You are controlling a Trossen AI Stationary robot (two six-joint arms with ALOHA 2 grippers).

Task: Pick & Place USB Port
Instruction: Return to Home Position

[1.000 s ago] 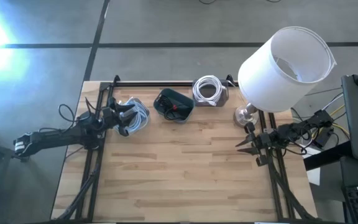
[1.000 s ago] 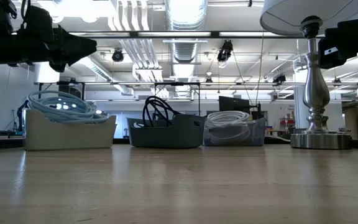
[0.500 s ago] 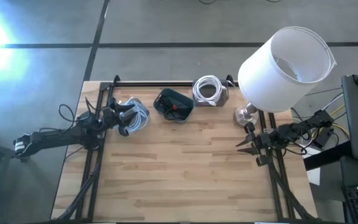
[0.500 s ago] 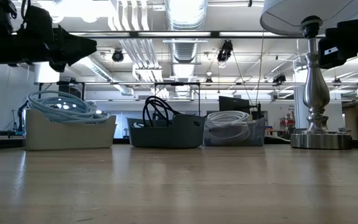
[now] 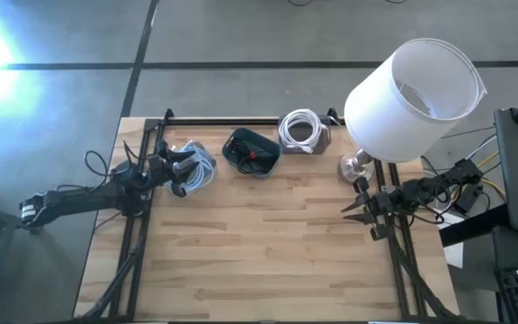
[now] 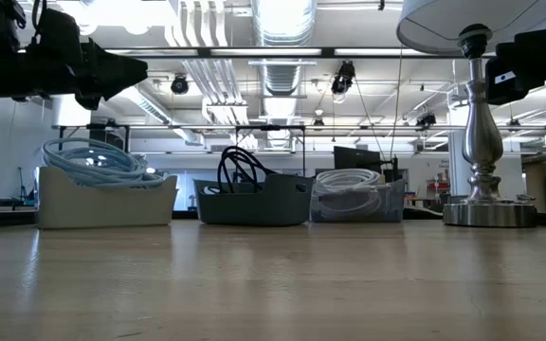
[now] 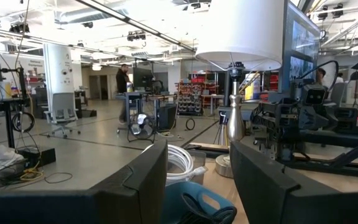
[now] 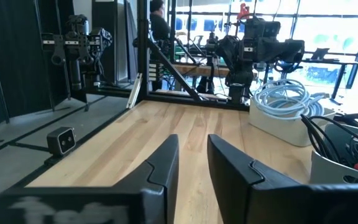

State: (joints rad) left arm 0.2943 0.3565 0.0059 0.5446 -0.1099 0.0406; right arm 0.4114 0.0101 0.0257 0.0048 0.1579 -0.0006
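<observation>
Lampshade (image 5: 414, 97) partly hides lamp base (image 5: 350, 168) | black bin (image 5: 252, 151) — black cable inside

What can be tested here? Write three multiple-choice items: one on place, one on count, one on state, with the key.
1. Where on the table does the lamp stand? A. far right corner B. far left corner C. centre
2. How many bins stand in the far row? A. two B. three C. five
3. The left gripper is: A. shut on a cable B. shut on the lamp C. open, empty
Key: 1 A, its base stands right of the bins; 2 B, three show side by side; 3 C, nothing lies between its fingers.
</observation>
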